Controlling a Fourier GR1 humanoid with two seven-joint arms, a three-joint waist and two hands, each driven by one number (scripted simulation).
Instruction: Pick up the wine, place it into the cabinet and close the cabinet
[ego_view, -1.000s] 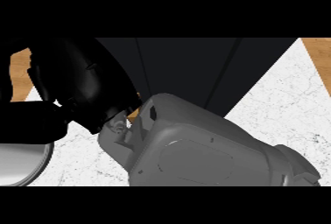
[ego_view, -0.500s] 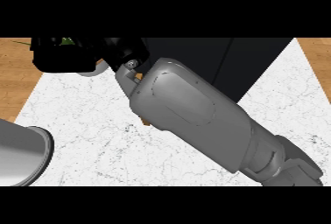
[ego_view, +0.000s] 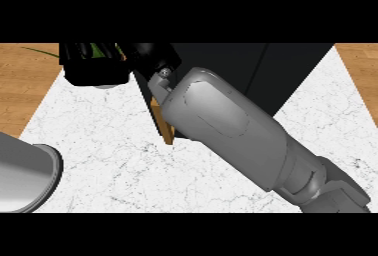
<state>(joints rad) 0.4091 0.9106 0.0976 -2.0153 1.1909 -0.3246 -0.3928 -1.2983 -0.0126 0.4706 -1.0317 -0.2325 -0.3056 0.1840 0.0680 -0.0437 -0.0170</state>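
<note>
A tall black cabinet stands at the far edge of the white marble counter. Its door stands open, swung out from the cabinet's left side towards the counter's middle. The door is seen nearly edge-on, its tan edge showing.

Counting as I go: two grey forearms in shot, the right forearm across the middle and the left forearm at the counter's near left corner. One black hand that I can make out, the right hand, up by the cabinet. One cabinet, dark, at the counter's far edge, and one door on it, seen almost edge-on. One marble counter. Two bits of wooden floor: the left floor strip and the right floor strip. One black lump with some green at the far left corner; what it is, I can't tell.
</note>
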